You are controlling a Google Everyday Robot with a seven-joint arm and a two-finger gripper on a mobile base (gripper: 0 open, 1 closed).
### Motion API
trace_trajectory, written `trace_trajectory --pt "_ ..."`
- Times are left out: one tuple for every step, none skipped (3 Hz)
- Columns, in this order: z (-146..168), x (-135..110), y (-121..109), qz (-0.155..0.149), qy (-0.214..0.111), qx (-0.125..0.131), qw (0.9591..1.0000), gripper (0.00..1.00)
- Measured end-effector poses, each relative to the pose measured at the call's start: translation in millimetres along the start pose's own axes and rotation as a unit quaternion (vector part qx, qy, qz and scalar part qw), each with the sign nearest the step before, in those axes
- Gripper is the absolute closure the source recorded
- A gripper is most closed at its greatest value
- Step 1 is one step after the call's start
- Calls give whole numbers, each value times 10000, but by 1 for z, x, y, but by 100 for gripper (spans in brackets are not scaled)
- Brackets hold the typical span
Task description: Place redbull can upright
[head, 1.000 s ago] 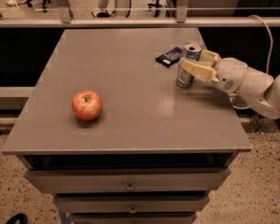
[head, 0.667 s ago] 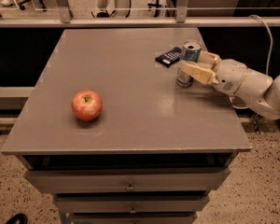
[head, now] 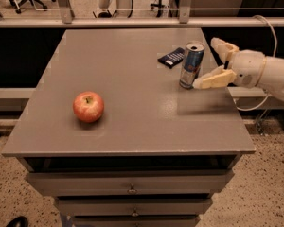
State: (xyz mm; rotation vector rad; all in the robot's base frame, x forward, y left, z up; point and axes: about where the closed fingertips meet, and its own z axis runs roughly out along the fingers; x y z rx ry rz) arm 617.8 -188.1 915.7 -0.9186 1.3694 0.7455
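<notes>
The redbull can [head: 191, 65], blue and silver with a silver top, stands upright on the grey table [head: 132, 79] near its right edge. My gripper [head: 209, 63] is just right of the can, fingers spread open, one cream finger [head: 213, 80] near the can's base and the other [head: 222, 47] further back. The fingers do not hold the can. The white arm reaches in from the right edge of the view.
A flat dark blue packet [head: 172, 57] lies just behind and left of the can. A red apple [head: 88, 106] sits at the table's front left. Drawers are below the tabletop. A railing and chair legs stand behind the table.
The gripper, which was closed around the can, has opened and drawn back to the right. The can now stands free and upright.
</notes>
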Motion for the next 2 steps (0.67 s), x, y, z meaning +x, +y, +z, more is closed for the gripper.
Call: trace_trajectory --pt "-31 -11 -6 -251 709 57 9971 0" --pt "-32 -10 -5 -259 764 37 9967 0"
